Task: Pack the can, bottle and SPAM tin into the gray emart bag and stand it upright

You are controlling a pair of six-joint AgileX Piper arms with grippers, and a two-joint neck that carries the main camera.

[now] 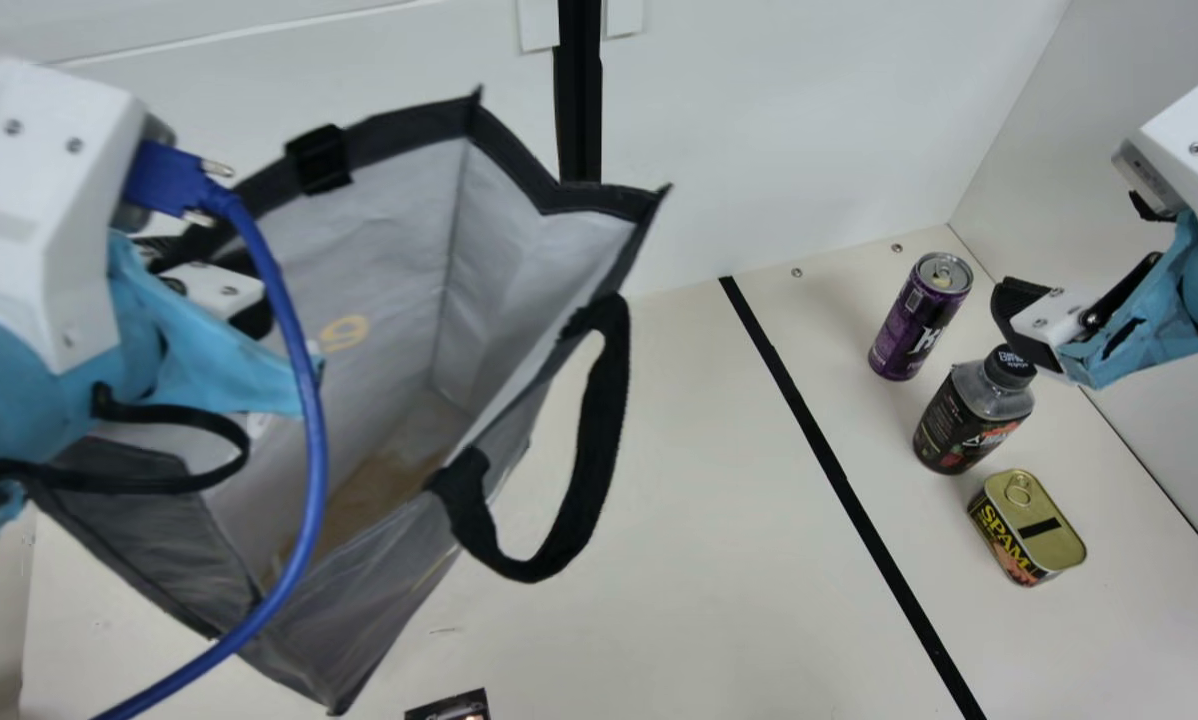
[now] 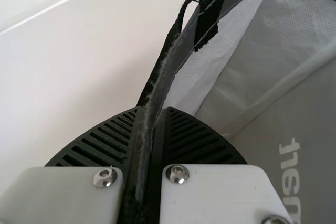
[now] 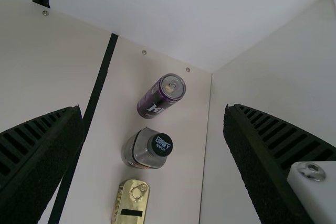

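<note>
The bottle (image 1: 967, 415) stands upright on the table (image 1: 699, 520), its dark cap up. The can (image 1: 919, 318) stands just beyond it, on the rear wall's side, also upright. The SPAM tin (image 1: 1027, 530) sits near the bottle on the robot's side, its ring-pull lid facing up. Well apart to the bottle's left, the gray emart bag (image 1: 549, 230) leans with its mouth open, a black handle (image 1: 604, 440) looping from the side toward the bottle. Whether its base touches the table, I can't tell.

The left gripper (image 1: 209, 262), well left of the bottle, has its fingers closed on the bag's rim, which runs between the ribbed pads (image 2: 194, 137). The right gripper (image 1: 1021, 318) is near the bottle, above it, its fingers spread wide and nothing between them.

A black strip (image 1: 839, 475) crosses the table between bottle and bag. A blue cable (image 1: 314, 450) passes in front of the bag, farther left of the bottle. Nearer the robot than the bottle and well to its left is a dark printed item (image 1: 449, 708), perhaps a packet, cut off by the main view's edge.
</note>
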